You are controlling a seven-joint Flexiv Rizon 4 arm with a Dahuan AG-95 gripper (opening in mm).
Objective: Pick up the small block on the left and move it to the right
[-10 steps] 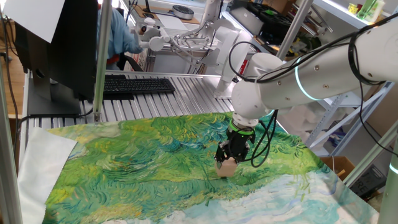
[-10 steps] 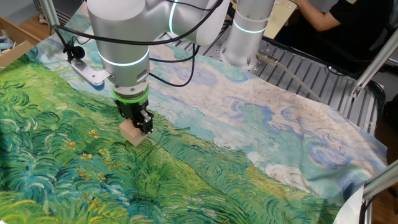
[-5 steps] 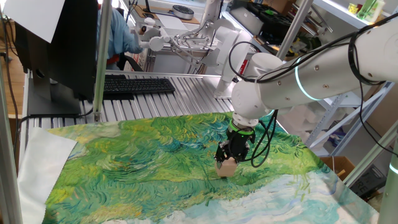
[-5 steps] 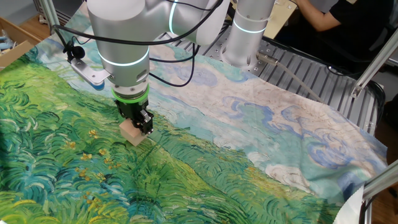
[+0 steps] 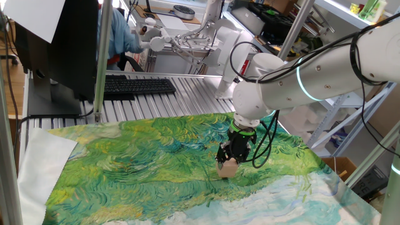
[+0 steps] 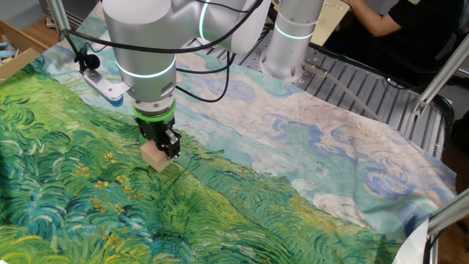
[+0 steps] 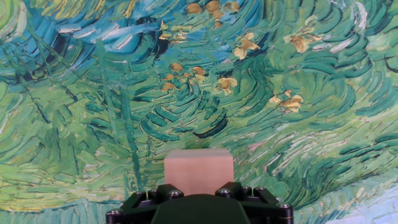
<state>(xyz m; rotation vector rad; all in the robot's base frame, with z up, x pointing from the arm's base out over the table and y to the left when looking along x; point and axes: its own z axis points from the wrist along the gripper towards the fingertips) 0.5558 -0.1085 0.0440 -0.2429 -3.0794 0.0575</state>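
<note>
Hand view: one small block (image 7: 198, 171) gripped by the single pincer (image 7: 199, 198), low over the painted cloth (image 7: 261, 93) covering the worktop.

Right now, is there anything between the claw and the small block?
Nothing shows there. In both fixed views the claw sits right at the small block on the painted cloth, apparently holding it; the hand view shows nothing between them.
</note>
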